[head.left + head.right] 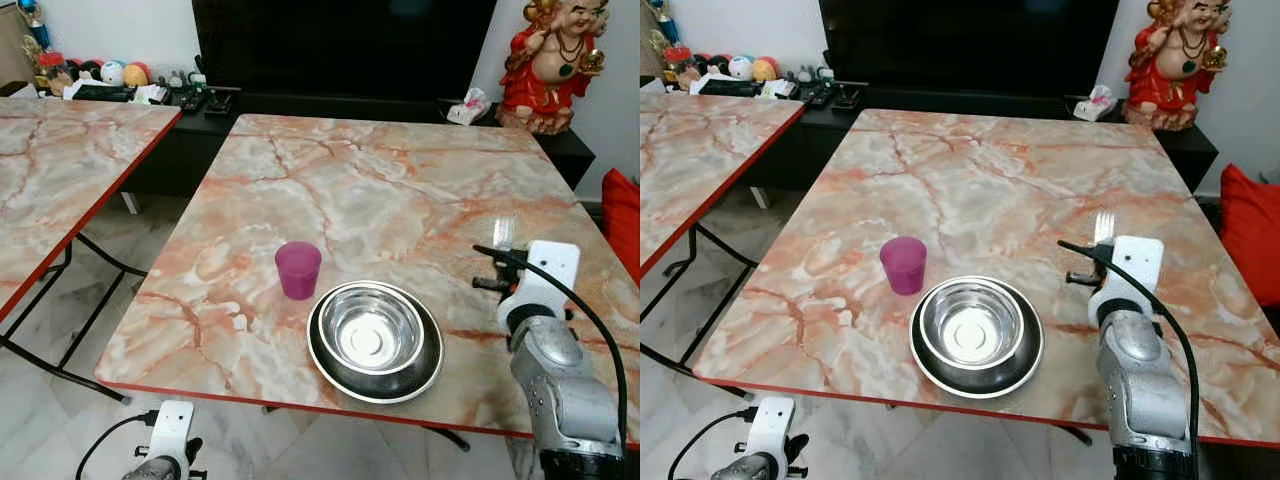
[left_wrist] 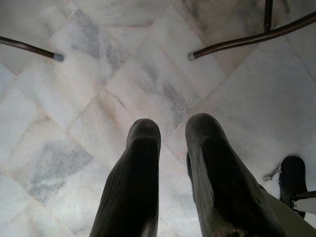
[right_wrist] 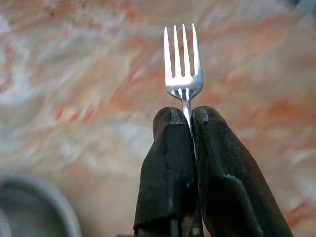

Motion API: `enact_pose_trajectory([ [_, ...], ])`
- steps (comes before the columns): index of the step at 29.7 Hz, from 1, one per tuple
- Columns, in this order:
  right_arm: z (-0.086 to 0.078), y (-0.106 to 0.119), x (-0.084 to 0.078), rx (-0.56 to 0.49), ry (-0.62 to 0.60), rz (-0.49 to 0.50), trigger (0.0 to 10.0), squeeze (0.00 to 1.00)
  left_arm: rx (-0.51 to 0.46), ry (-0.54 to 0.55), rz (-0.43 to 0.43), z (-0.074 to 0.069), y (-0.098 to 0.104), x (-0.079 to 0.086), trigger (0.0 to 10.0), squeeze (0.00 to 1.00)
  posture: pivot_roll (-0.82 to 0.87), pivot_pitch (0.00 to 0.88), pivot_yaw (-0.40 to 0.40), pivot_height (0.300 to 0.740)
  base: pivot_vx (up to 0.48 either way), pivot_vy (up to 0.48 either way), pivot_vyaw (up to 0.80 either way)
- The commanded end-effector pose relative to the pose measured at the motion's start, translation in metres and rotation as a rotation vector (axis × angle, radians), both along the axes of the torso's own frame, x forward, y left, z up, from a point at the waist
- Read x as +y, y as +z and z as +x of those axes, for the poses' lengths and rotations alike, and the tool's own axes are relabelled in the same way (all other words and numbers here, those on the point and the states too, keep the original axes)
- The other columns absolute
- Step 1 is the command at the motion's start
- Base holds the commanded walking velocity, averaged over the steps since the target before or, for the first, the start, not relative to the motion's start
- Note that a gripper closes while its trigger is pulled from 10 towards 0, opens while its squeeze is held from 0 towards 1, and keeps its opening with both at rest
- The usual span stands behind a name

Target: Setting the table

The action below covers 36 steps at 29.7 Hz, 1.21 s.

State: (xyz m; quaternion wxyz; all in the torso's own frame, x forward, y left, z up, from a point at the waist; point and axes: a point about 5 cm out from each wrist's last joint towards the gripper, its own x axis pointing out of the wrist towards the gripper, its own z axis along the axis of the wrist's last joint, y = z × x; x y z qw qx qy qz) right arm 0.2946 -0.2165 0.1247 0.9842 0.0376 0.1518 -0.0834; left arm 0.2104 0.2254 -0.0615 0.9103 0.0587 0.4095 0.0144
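A steel fork (image 3: 182,69) is held nearly level, tines forward, in my right gripper (image 3: 187,116), which is shut on its handle. The fork (image 1: 1103,227) hovers over the marble table (image 1: 400,180), to the right of a steel bowl (image 1: 368,330) that rests in a wider steel plate (image 1: 420,375) near the front edge. A purple cup (image 1: 298,270) stands upright just left of the bowl. My left gripper (image 2: 170,127) hangs below the table's front edge over the tiled floor, open, with nothing between its fingers.
A second marble table (image 1: 60,170) stands to the left across a narrow gap. A black TV console with clutter (image 1: 200,100) and a red statue (image 1: 550,65) are behind the table. A red cushion (image 1: 622,215) lies at the far right. Table legs (image 2: 237,42) cross the floor.
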Motion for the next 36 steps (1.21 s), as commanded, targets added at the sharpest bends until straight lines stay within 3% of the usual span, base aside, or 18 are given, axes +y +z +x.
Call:
enact_pose_trajectory([
  [1, 0.002, -0.004, 0.003, 0.039, 0.023, 0.045, 10.0, 0.0, 0.027, -0.006, 0.005, -0.003, -0.002, 0.001, 10.0, 0.0, 0.05, 0.023, -0.015, 0.74, 0.0, 0.0, 0.0],
  [15, -0.006, -0.035, 0.015, 0.188, 0.07, 0.121, 10.0, 0.0, 0.027, -0.002, 0.003, -0.003, -0.002, 0.002, 10.0, 0.0, 0.05, 0.027, -0.016, 0.74, 0.0, 0.0, 0.0],
  [24, -0.008, -0.04, 0.021, 0.181, 0.066, 0.146, 10.0, 0.0, 0.019, -0.005, 0.001, -0.001, -0.001, -0.001, 10.0, 0.0, 0.05, 0.026, -0.014, 0.74, 0.0, 0.0, 0.0],
  [30, -0.007, -0.041, 0.015, 0.178, 0.018, 0.084, 10.0, 0.0, 0.014, -0.005, 0.001, 0.001, 0.0, -0.001, 10.0, 0.0, 0.06, 0.026, -0.015, 0.74, 0.0, 0.0, 0.0],
  [36, -0.006, -0.041, 0.017, 0.161, 0.028, 0.09, 10.0, 0.0, 0.013, -0.007, 0.002, 0.001, 0.0, -0.001, 10.0, 0.0, 0.06, 0.026, -0.014, 0.74, 0.0, 0.0, 0.0],
])
